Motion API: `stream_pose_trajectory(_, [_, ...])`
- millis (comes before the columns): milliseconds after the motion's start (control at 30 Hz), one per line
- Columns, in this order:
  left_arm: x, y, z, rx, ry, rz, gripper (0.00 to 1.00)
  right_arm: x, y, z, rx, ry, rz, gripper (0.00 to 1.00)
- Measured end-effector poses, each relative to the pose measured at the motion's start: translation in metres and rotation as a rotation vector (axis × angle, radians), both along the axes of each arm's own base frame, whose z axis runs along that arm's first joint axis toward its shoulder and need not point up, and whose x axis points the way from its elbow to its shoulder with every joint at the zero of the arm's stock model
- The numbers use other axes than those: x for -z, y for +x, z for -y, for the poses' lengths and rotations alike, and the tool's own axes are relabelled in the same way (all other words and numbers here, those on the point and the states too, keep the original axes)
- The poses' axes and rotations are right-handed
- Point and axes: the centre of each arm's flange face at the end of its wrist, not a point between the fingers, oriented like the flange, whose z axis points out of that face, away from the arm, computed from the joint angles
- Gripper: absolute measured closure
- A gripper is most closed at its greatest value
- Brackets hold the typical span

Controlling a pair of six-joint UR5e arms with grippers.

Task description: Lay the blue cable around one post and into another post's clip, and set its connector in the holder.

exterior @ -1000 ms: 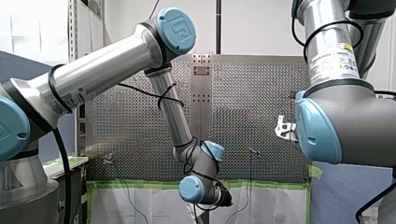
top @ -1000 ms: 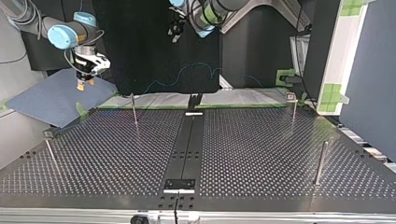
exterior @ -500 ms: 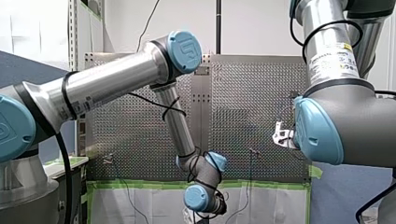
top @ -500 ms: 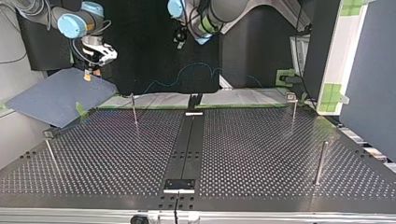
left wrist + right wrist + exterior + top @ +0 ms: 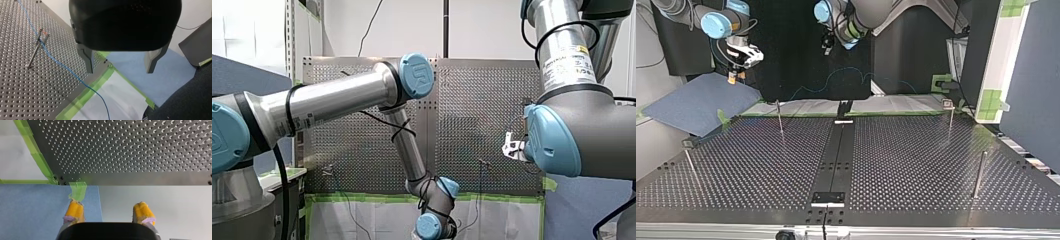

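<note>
Cable [image 5: 65, 68], thin and blue, is lying across the perforated table [image 5: 30, 95]. It is running past the clip at the head of a slim post [image 5: 35, 50], though whether it is sitting in that clip cannot be told. It is then trailing off the table's edge, over green tape [image 5: 82, 100] and onto a white sheet [image 5: 120, 100]. The robot's left gripper [image 5: 120, 71] is hanging above that edge, its metal fingers [image 5: 88, 62] spread wide with nothing between them and the cable passing below one of them. The robot's right gripper [image 5: 109, 212] is hovering just off the table's edge, partly over a blue mat [image 5: 30, 205], its yellow pads [image 5: 75, 211] standing well apart and gripping nothing.
</note>
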Motion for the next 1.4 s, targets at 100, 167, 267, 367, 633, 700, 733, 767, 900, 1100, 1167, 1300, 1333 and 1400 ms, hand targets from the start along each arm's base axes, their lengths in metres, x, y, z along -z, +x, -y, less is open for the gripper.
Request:
stream_pose_trajectory(100, [0.009, 0.001, 0.007, 0.015, -0.024, 0.007, 0.0, 0.0, 0.001, 0.0, -0.007, -0.002, 0.004, 0.02])
stream_pose_trajectory(167, [0.016, 0.001, 0.013, 0.027, -0.05, 0.007, 0.0, 0.0, 0.001, 0.0, -0.011, -0.003, 0.005, 0.02])
stream_pose_trajectory(267, [0.026, 0.001, 0.02, 0.041, -0.089, 0.003, 0.0, -0.001, 0.002, 0.001, -0.017, -0.005, 0.008, 0.02])
stream_pose_trajectory(367, [0.036, 0.004, 0.024, 0.034, -0.119, -0.005, 0.0, -0.001, 0.003, 0.001, -0.02, -0.007, 0.009, 0.02])
stream_pose_trajectory(633, [0.066, 0.022, 0.022, -0.013, -0.18, -0.036, 0.0, -0.001, 0.004, 0.001, -0.03, -0.012, 0.015, 0.02])
stream_pose_trajectory(700, [0.072, 0.027, 0.021, -0.021, -0.194, -0.044, 0.0, -0.001, 0.005, 0.001, -0.032, -0.013, 0.015, 0.02])
stream_pose_trajectory(733, [0.077, 0.029, 0.021, -0.023, -0.204, -0.051, 0.0, -0.001, 0.005, 0.001, -0.034, -0.013, 0.016, 0.02])
stream_pose_trajectory(767, [0.08, 0.029, 0.022, -0.023, -0.211, -0.055, 0.0, -0.001, 0.005, 0.001, -0.035, -0.013, 0.016, 0.02])
stream_pose_trajectory(900, [0.095, 0.03, 0.024, -0.024, -0.24, -0.075, 0.0, -0.001, 0.007, 0.001, -0.04, -0.013, 0.017, 0.02])
stream_pose_trajectory(1100, [0.12, 0.025, 0.034, 0.003, -0.311, -0.108, 0.0, -0.001, 0.008, 0.0, -0.043, -0.01, 0.015, 0.02])
stream_pose_trajectory(1167, [0.128, 0.023, 0.04, 0.02, -0.345, -0.116, 0.0, -0.001, 0.008, -0.001, -0.044, -0.009, 0.015, 0.02])
stream_pose_trajectory(1300, [0.142, 0.019, 0.048, 0.049, -0.404, -0.13, 0.0, -0.001, 0.01, -0.002, -0.048, -0.008, 0.015, 0.02])
stream_pose_trajectory(1333, [0.146, 0.018, 0.051, 0.059, -0.421, -0.135, 0.0, -0.001, 0.011, -0.002, -0.049, -0.008, 0.015, 0.02])
stream_pose_trajectory(1400, [0.151, 0.016, 0.054, 0.073, -0.448, -0.14, 0.0, -0.001, 0.012, -0.002, -0.051, -0.007, 0.015, 0.02])
